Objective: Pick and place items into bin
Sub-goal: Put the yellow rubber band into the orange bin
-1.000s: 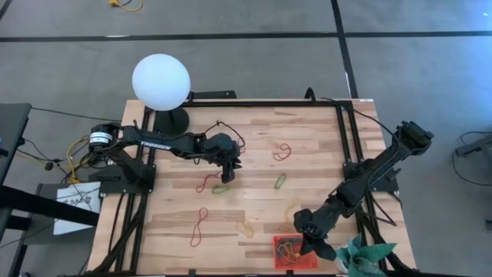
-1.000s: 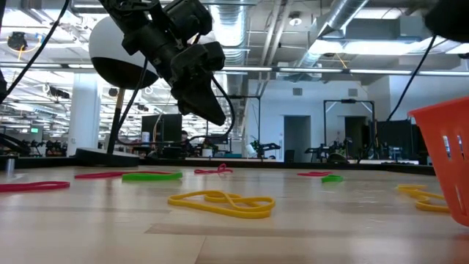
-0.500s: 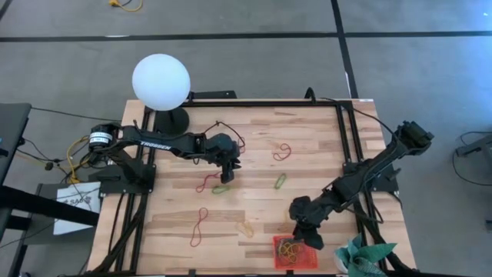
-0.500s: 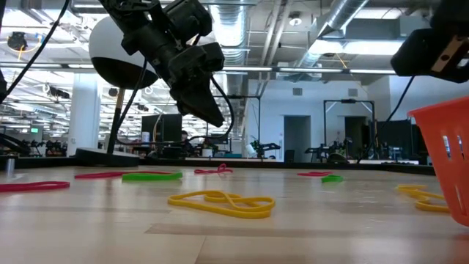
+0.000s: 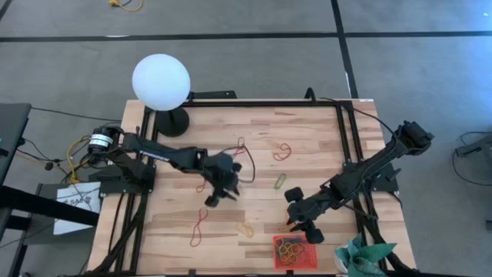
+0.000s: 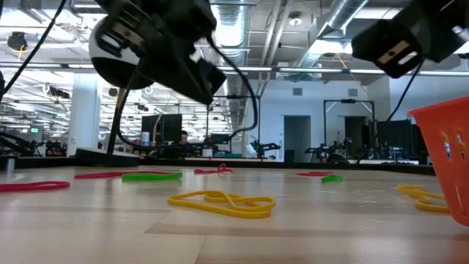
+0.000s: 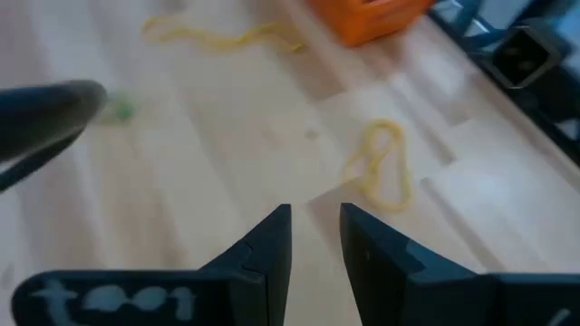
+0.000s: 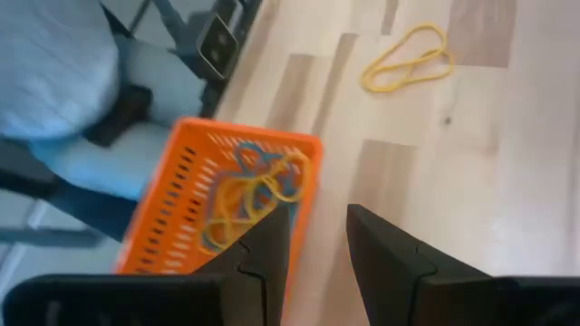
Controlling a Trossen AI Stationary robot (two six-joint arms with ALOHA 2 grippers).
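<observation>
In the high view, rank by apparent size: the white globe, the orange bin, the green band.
1. White globe, clearly largest, though it stands nearer the overhead camera.
2. Orange bin.
3. Green band, smallest.

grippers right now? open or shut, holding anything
Left gripper: fingers slightly apart, nothing between them, above the table's middle.
Right gripper: fingers slightly apart, empty, just beside the orange bin of rubber bands.
</observation>
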